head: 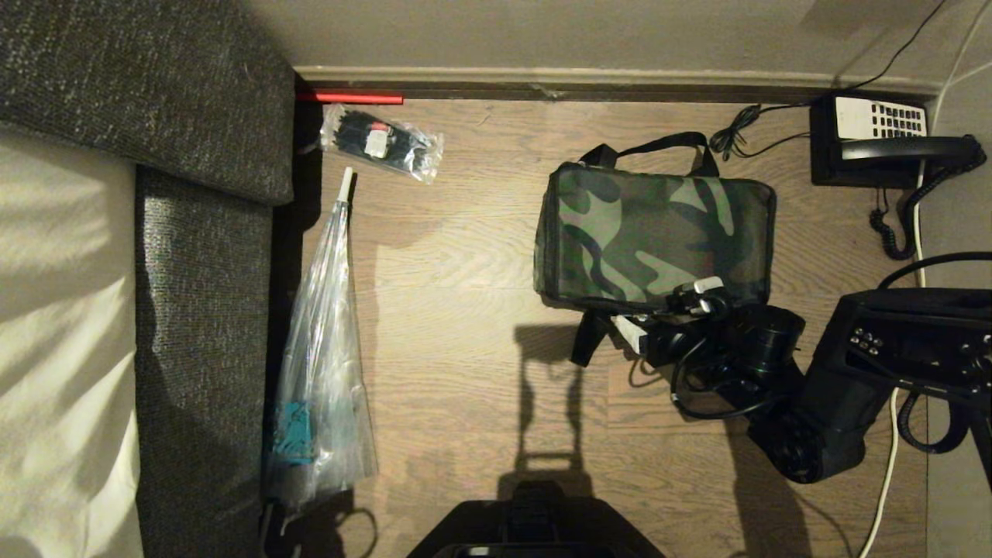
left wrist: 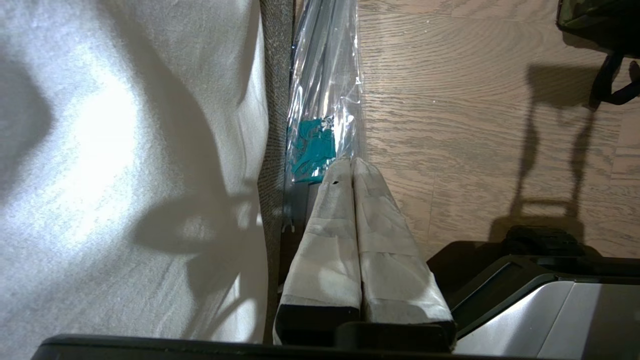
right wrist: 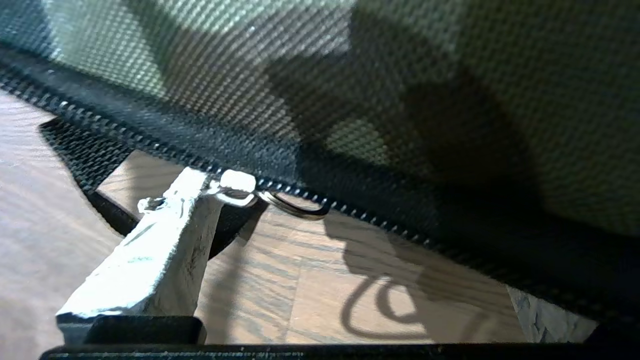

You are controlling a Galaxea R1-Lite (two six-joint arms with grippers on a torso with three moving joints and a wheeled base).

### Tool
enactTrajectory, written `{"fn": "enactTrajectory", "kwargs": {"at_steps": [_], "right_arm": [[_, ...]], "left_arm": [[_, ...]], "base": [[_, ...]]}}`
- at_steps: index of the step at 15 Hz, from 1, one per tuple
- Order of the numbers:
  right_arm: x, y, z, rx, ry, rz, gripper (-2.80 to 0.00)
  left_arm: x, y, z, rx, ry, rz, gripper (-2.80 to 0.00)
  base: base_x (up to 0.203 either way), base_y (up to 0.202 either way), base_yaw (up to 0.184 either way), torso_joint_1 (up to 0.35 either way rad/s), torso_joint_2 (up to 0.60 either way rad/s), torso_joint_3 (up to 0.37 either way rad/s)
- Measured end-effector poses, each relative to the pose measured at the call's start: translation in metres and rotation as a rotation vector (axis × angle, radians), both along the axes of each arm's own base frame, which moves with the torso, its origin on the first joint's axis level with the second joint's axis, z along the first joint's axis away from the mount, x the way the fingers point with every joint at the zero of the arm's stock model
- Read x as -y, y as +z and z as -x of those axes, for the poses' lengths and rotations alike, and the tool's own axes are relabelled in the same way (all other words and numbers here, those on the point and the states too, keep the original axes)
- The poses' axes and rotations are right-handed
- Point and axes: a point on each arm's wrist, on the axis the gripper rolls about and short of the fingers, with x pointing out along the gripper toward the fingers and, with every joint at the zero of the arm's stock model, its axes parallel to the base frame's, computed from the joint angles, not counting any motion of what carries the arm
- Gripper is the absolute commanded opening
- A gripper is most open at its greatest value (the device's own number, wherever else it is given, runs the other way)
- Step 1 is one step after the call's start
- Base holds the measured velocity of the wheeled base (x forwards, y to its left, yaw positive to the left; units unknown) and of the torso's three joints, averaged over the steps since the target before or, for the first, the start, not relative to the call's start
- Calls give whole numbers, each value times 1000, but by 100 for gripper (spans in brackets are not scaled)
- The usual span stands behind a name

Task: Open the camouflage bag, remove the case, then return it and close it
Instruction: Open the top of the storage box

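Note:
The camouflage bag (head: pixel 655 232) stands zipped shut on the wood floor, one black handle lying toward the wall and the other sticking out at the near side. My right gripper (head: pixel 668 308) is at the bag's near lower edge, open wide and holding nothing. In the right wrist view (right wrist: pixel 360 240), one taped finger (right wrist: pixel 165 250) lies beside the metal zip slider (right wrist: pixel 239 186) and its ring (right wrist: pixel 295 207), under the camouflage fabric (right wrist: pixel 350 75). The case is out of view. My left gripper (left wrist: pixel 351 165) hangs shut and empty beside the bed, outside the head view.
A black desk telephone (head: pixel 883 139) with a coiled cord sits at the back right. A folded clear umbrella (head: pixel 325 372) and a plastic packet of black parts (head: pixel 384 143) lie along the grey bed frame (head: pixel 209 232). The robot base (head: pixel 535 527) is in front.

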Motion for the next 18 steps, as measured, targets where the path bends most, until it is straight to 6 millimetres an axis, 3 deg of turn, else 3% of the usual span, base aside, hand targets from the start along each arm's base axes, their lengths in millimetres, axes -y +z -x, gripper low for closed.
{"fn": "enactTrajectory", "kwargs": {"at_steps": [8, 13, 18], "right_arm": [[-25, 4, 23, -11, -73, 51, 0], [-39, -3, 15, 17, -208, 133, 0], [-41, -14, 8, -2, -241, 87, 0]], "left_arm": [[0, 0, 0, 0, 0, 0, -280], [0, 0, 0, -1, 1, 0, -280], [0, 0, 0, 0, 0, 0, -280]], "base": [[0, 0, 0, 0, 0, 0], [0, 0, 0, 0, 0, 0], [0, 0, 0, 0, 0, 0]]}}
